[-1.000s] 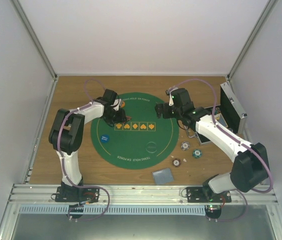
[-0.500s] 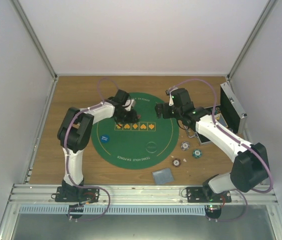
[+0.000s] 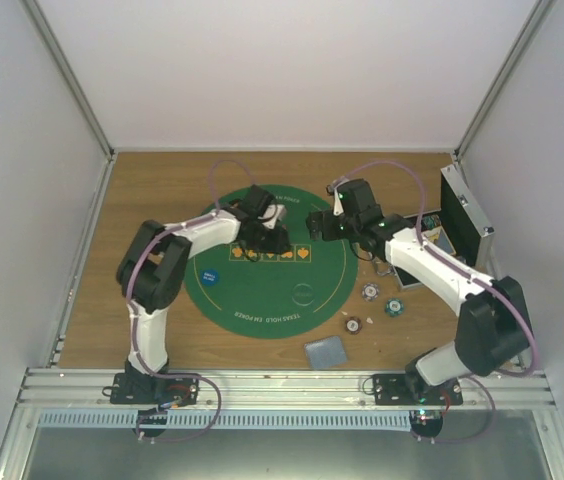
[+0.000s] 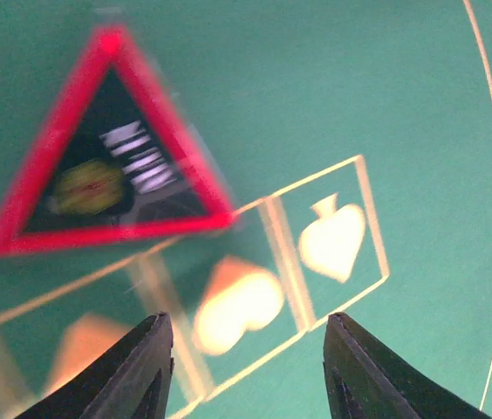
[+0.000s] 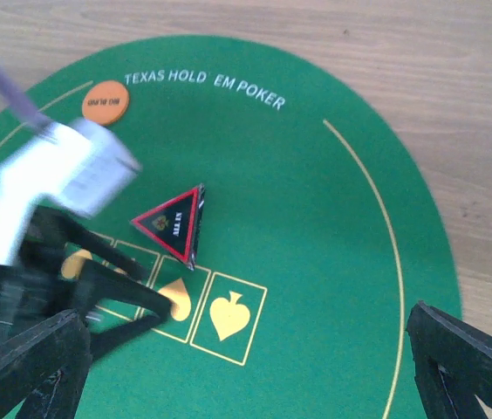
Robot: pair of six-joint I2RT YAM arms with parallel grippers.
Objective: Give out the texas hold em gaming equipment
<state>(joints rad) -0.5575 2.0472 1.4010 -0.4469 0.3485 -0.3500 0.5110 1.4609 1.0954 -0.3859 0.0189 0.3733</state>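
**A:** Where is the dark triangular marker at this moment?

**B:** It lies on the round green felt mat, at the far side of the printed row of card boxes, with one corner right at the row. Its border is red. No pincer holds it.

**A:** And the left pincer?

**B:** It hangs over that same row, close to the marker. Its two fingers stand apart, and between them I see only felt with a printed heart. The wrist picture is a little blurred.

**A:** What about the right pincer?

**B:** It is above the far right part of the mat and looks toward the left arm. Its fingers are spread wide, with nothing between them.

**A:** Where are the other pieces?

**B:** The orange disc is on the mat near the far edge, just beside the white words "TEXAS HOLD EM POKER". The blue disc is on the left part of the mat. On the wooden worktop, near the right side of the mat, lie the grey chip, the teal chip and the red chip, each apart from the others. The grey-blue playing cards lie on the worktop near the front edge of the mat. If it is a full pack, I cannot tell.

**A:** Anything else?

**B:** The silver metal case stands open at the right edge of the worktop, beyond the right arm.
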